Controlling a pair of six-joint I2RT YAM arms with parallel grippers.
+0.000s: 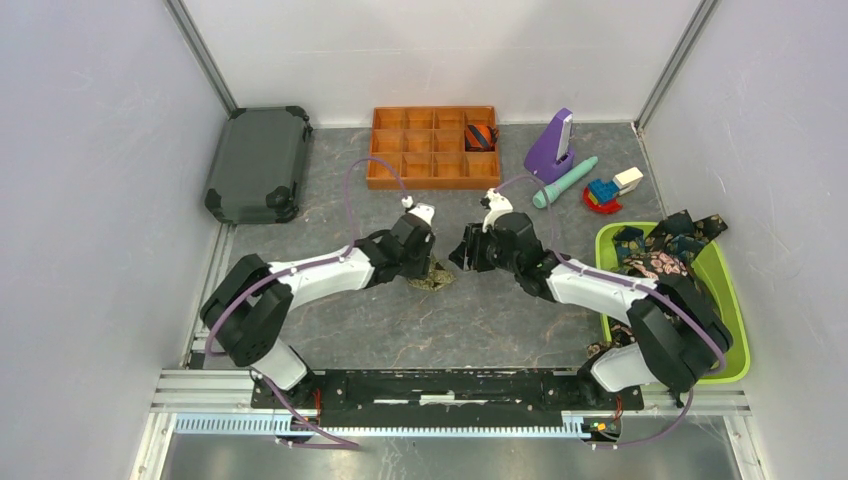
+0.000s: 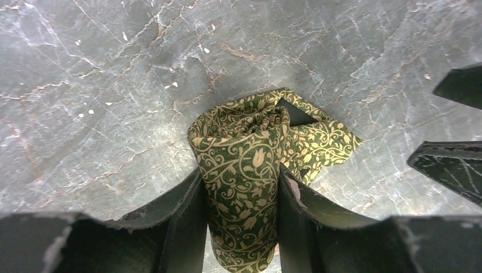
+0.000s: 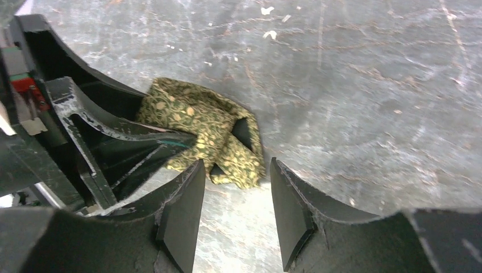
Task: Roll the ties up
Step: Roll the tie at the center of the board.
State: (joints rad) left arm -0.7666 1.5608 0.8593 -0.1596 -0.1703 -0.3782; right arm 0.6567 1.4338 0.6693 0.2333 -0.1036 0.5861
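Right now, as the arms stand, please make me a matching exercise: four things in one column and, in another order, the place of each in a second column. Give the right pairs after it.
Column A
1. olive-green tie
2. striped tie
3. dark ties
4. teal stick

Column B
a. piled in the green bin
b. lying directly on the table
c. rolled up, between the fingers of the left gripper
d. in a right-hand compartment of the orange tray

Pairs: 1-c, 2-d, 3-a, 4-b
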